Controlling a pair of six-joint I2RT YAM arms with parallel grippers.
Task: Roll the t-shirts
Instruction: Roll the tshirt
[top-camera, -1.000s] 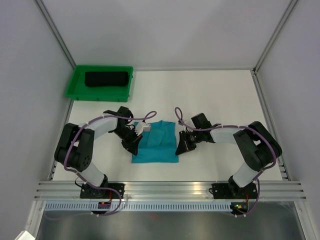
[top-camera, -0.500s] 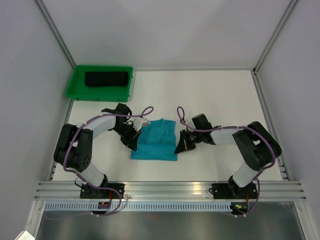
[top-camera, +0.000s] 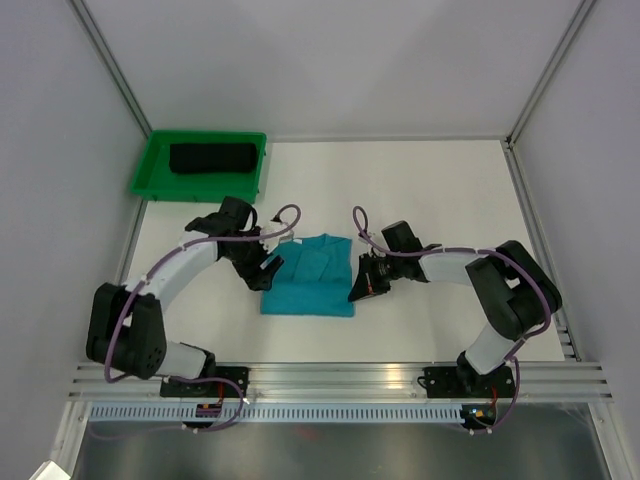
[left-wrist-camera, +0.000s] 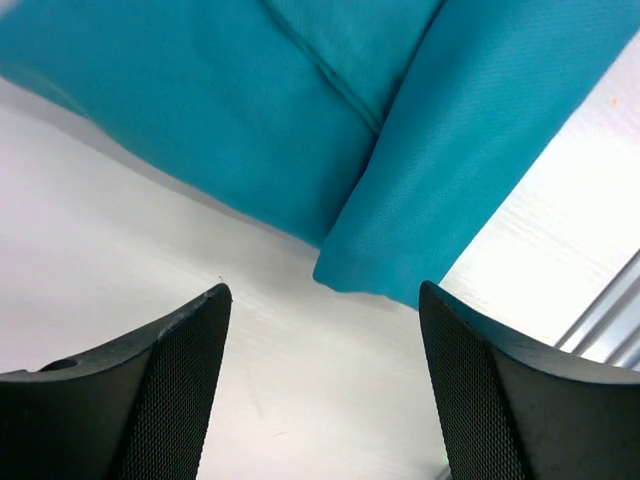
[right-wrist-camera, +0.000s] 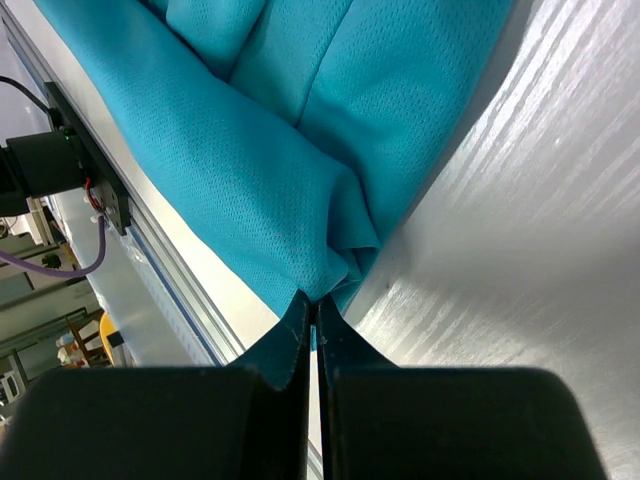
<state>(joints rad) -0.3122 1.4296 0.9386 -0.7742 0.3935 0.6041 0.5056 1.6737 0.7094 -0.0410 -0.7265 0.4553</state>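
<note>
A teal t-shirt (top-camera: 310, 280) lies folded on the white table between the two arms. My right gripper (right-wrist-camera: 312, 308) is shut on a pinch of the teal t-shirt (right-wrist-camera: 300, 150) at its right edge. My left gripper (left-wrist-camera: 325, 300) stands open just off the cloth's left side, its fingers (left-wrist-camera: 480, 370) apart over bare table, with a folded corner of the teal t-shirt (left-wrist-camera: 400, 200) just ahead. In the top view the left gripper (top-camera: 262, 276) sits by the shirt's left edge and the right gripper (top-camera: 356, 291) by its right edge. A rolled black t-shirt (top-camera: 212, 157) rests in the tray.
A green plastic tray (top-camera: 150, 182) stands at the back left corner. An aluminium rail (top-camera: 340, 378) runs along the near edge, and grey walls close in both sides. White table surface stretches behind the shirt.
My left gripper has opened and let go of the shirt's left edge, and its arm has stretched out flatter. The right gripper has closed on the right edge. The shirt's near part has shortened slightly.
</note>
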